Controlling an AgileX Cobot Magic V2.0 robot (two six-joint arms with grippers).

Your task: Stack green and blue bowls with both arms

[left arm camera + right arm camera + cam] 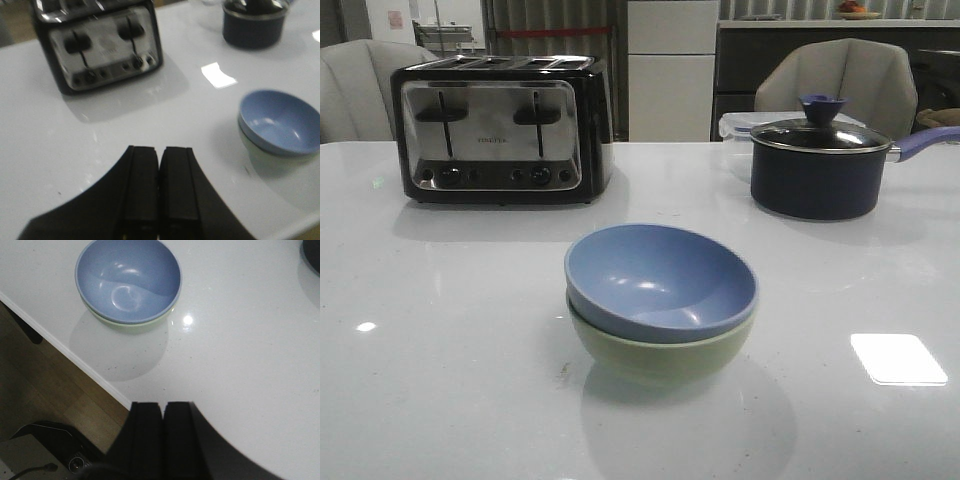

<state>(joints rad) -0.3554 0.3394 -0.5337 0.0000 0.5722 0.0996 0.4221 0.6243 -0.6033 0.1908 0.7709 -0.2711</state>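
The dusty blue bowl [660, 280] sits nested inside the pale green bowl [660, 355] in the middle of the white table, near the front. The stack also shows in the left wrist view, blue bowl [280, 122] over green bowl [255, 152], and in the right wrist view, blue bowl [128, 279] over green bowl [131, 326]. My left gripper [160, 150] is shut and empty, well clear of the bowls. My right gripper [163, 405] is shut and empty, near the table's edge, away from the stack. Neither arm shows in the front view.
A black and chrome toaster [500, 125] stands at the back left. A dark navy saucepan with a glass lid [817, 160] stands at the back right, with a clear lidded container [738, 126] behind it. The table's edge [75, 360] and the floor show beside the right gripper.
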